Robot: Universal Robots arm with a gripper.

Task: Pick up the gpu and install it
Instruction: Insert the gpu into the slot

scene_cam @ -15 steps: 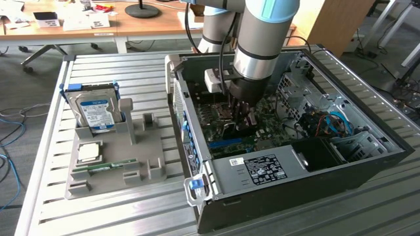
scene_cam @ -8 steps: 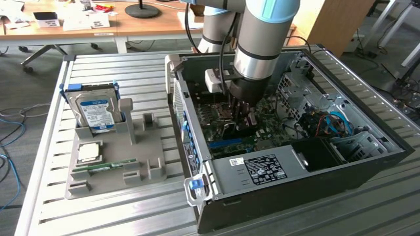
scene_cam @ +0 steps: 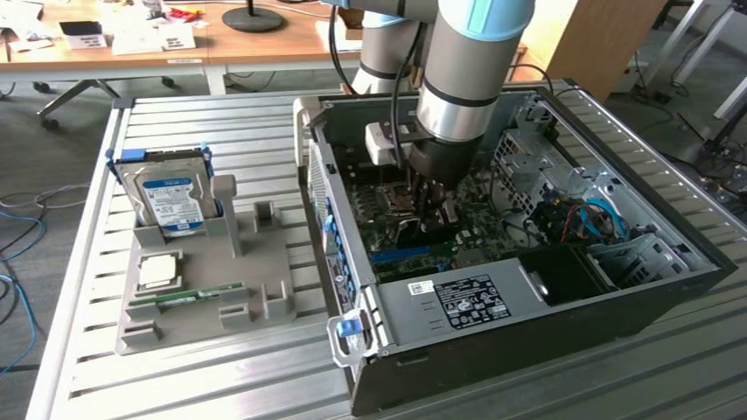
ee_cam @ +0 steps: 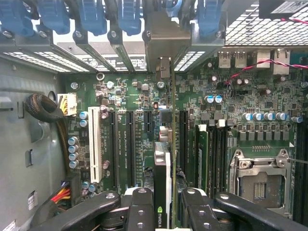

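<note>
the gripper [ee_cam: 162, 204] is clamped on the gpu [ee_cam: 163, 163], held edge-on over the motherboard [ee_cam: 240, 96] slots inside the case [scene_cam: 561, 315]. an nvidia logo shows on the card. hard drive [scene_cam: 170, 197] label is unreadable.

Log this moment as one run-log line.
gripper: shut on gpu | place: inside computer case, above motherboard | hard drive: in holder

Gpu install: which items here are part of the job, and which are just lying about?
In the job:
- gpu, edge-on, clamped in the gripper
- motherboard
- computer case

Lying about:
- hard drive, upright in grey holder
- RAM stick
</note>
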